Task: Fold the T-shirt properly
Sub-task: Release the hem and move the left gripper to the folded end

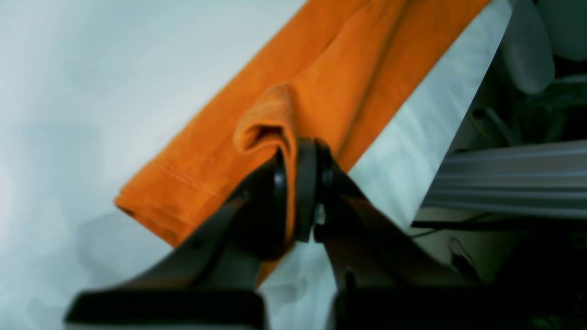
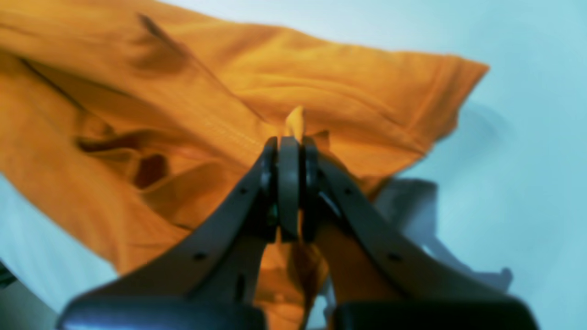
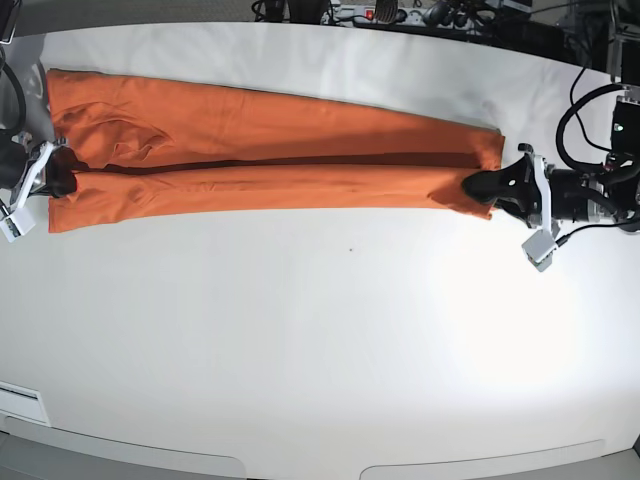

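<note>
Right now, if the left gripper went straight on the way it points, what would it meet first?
The left gripper, shut on the T-shirt, points along the white table toward the right gripper. It would likely just push further into the shirt's own stretched fabric; how high it rides is unclear.

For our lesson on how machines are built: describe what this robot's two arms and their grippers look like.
Both grippers, the left gripper and the right gripper, have dark curved fingers ending in rounded black pads. In the base view each wrist carries a small white block, and the left arm is black and silver with looping black cables.
</note>
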